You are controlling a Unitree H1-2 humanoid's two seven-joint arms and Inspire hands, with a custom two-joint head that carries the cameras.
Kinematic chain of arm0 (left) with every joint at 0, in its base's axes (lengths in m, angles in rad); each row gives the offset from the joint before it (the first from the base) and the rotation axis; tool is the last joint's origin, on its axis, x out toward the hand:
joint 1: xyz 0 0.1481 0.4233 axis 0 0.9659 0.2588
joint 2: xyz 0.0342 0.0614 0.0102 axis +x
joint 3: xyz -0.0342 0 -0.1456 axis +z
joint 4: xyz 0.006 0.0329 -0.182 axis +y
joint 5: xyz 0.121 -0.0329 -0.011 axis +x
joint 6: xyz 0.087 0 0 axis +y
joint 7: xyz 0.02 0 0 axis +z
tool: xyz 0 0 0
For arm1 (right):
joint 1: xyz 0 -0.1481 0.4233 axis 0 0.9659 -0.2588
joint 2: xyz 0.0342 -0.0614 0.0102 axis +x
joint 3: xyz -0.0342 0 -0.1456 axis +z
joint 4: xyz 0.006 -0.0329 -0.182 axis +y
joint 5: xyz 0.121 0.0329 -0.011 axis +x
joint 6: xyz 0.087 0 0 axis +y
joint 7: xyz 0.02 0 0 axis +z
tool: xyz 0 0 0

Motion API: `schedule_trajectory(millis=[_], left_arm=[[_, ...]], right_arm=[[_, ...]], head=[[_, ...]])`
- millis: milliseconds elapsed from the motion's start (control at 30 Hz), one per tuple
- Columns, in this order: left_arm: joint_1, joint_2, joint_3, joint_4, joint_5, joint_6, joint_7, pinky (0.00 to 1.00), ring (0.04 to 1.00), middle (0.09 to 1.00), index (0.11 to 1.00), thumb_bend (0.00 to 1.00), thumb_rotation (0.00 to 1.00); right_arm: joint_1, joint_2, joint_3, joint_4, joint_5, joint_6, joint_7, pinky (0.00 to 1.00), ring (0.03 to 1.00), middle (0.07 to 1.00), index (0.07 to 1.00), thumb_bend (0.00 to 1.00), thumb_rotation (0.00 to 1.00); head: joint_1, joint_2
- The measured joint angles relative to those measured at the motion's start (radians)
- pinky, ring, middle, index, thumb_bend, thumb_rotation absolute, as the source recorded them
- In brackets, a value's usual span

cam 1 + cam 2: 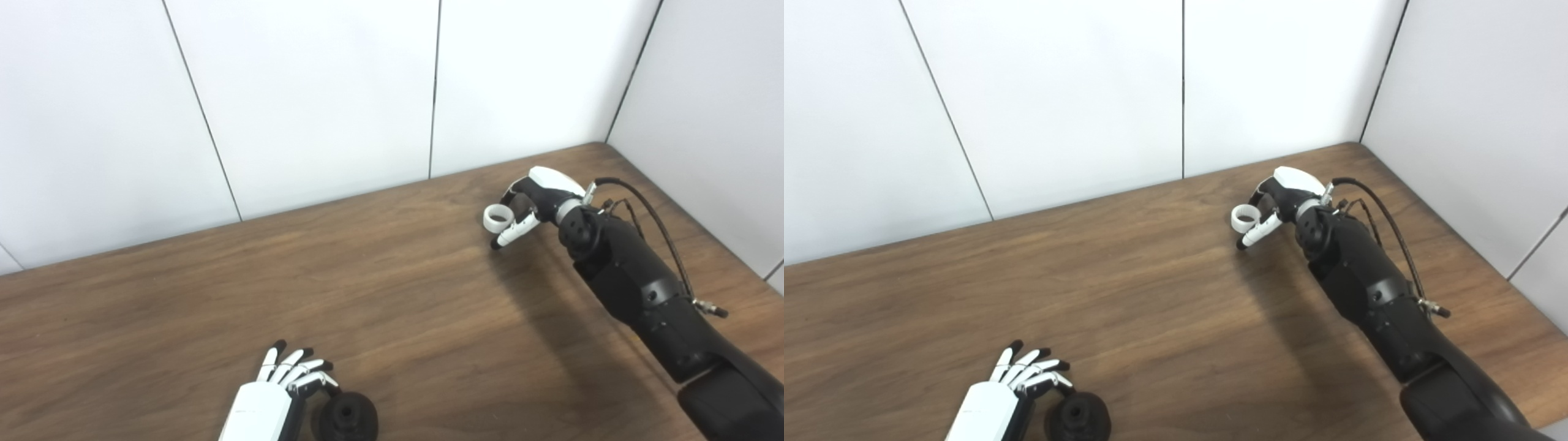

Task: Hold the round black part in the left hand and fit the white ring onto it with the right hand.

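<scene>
The round black part (pixel 348 416) lies on the wooden table (pixel 392 288) at the near edge. My left hand (pixel 278 392) is right beside it on its left, fingers spread and stretched forward, not closed on it; whether the thumb touches the part is unclear. My right hand (pixel 533 202) is at the far right of the table, raised a little above it, and is shut on the white ring (pixel 497 218), pinched at its fingertips with the ring's hole facing up. The ring also shows in the right eye view (pixel 1244 217).
White panel walls (pixel 306 92) stand behind the table and along its right side, meeting at the far right corner. The right forearm (pixel 637 288) with loose cables crosses the table's right part. Bare wood lies between the two hands.
</scene>
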Motion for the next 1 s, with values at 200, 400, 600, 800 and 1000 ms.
schedule_trajectory(millis=[200,400,600,800,1000], left_arm=[[0.000,0.000,0.000,-0.001,0.001,0.000,0.001,1.00,0.882,0.771,0.484,0.52,0.06],[0.001,0.000,0.000,-0.001,0.002,-0.001,0.001,1.00,0.880,0.770,0.484,0.52,0.06],[0.003,0.000,0.000,-0.003,0.003,-0.001,0.002,1.00,0.882,0.771,0.484,0.52,0.06],[0.007,0.000,0.000,-0.007,0.004,0.000,0.001,1.00,0.882,0.772,0.484,0.52,0.06],[0.010,-0.001,0.000,-0.008,0.004,0.003,0.001,1.00,0.883,0.771,0.484,0.52,0.06]], right_arm=[[-0.002,0.000,0.005,0.003,0.002,-0.004,-0.010,0.84,0.943,0.866,0.596,0.78,0.21],[-0.002,0.000,0.005,0.003,0.006,-0.015,-0.045,0.85,0.939,0.842,0.492,0.53,0.15],[-0.002,0.000,0.005,0.004,0.009,-0.032,-0.067,0.86,0.943,0.839,0.488,0.52,0.14],[-0.002,0.000,0.009,0.007,0.010,-0.034,-0.070,0.86,0.939,0.836,0.488,0.52,0.14],[-0.002,0.000,0.013,0.008,0.010,-0.031,-0.070,0.86,0.937,0.846,0.490,0.52,0.15]], head=[[0.002,0.002],[0.002,0.003],[0.002,0.005],[0.002,0.006],[0.002,0.008]])
